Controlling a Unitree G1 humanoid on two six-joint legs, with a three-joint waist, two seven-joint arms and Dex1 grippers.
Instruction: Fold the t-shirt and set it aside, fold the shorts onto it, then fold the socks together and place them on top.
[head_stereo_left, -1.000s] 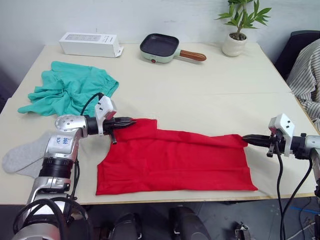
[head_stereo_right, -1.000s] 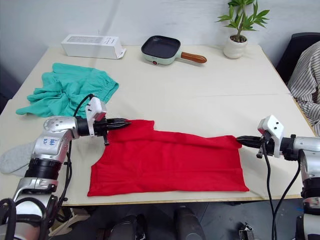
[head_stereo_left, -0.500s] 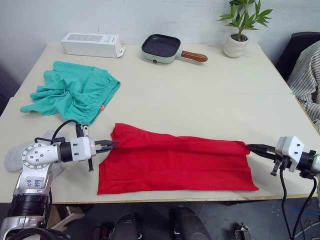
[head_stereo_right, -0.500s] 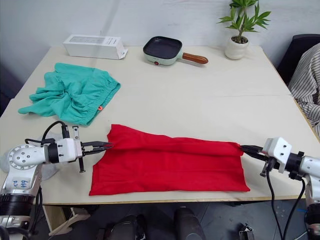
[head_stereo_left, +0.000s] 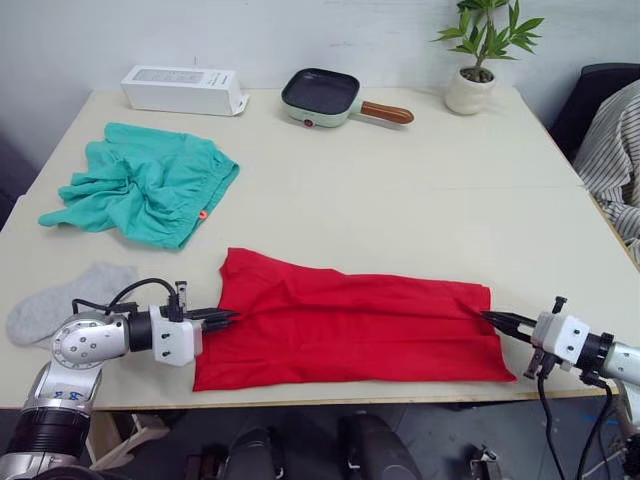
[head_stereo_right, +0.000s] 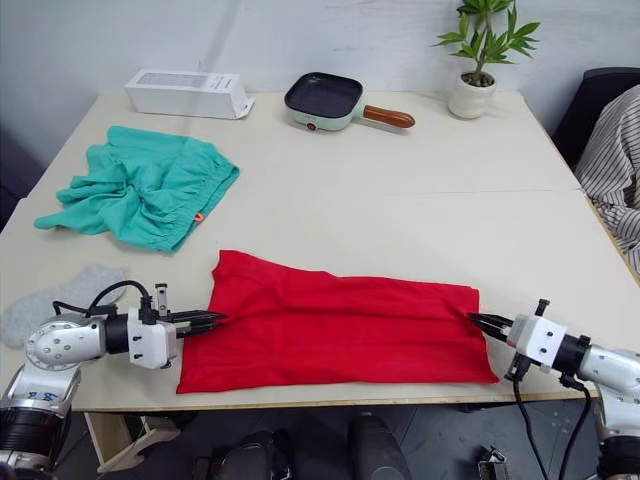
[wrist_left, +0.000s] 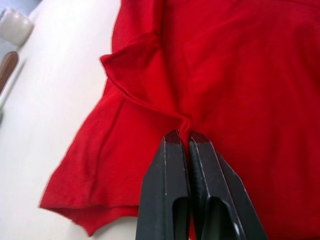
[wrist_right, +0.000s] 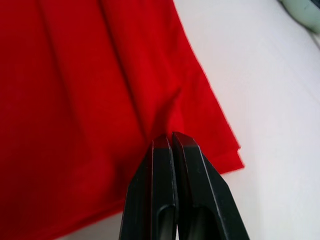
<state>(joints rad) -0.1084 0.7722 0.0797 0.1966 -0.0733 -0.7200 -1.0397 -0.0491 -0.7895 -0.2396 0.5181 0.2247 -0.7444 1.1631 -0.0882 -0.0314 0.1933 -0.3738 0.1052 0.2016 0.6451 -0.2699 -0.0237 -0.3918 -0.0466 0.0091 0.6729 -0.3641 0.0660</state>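
Observation:
The red t-shirt (head_stereo_left: 350, 320) lies as a long flat band near the table's front edge. My left gripper (head_stereo_left: 228, 318) is at its left edge, shut on a pinch of red fabric (wrist_left: 186, 117). At the shirt's right edge my right gripper (head_stereo_left: 492, 318) is shut on the cloth (wrist_right: 150, 100) too. Bunched up at the far left of the table are the teal shorts (head_stereo_left: 140, 185). A grey sock (head_stereo_left: 65, 300) lies at the left edge, just behind my left arm.
A white box (head_stereo_left: 183, 88), a small pan with a brown handle (head_stereo_left: 322, 95) and a potted plant (head_stereo_left: 472, 85) line the table's far side. A person's striped sleeve (head_stereo_left: 612, 150) and a dark chair are past the right edge.
Both grippers have come back toward the table's front edge, still holding the shirt. The left one moved down from the shirt's far left corner to its left edge, and the shirt lies a little narrower.

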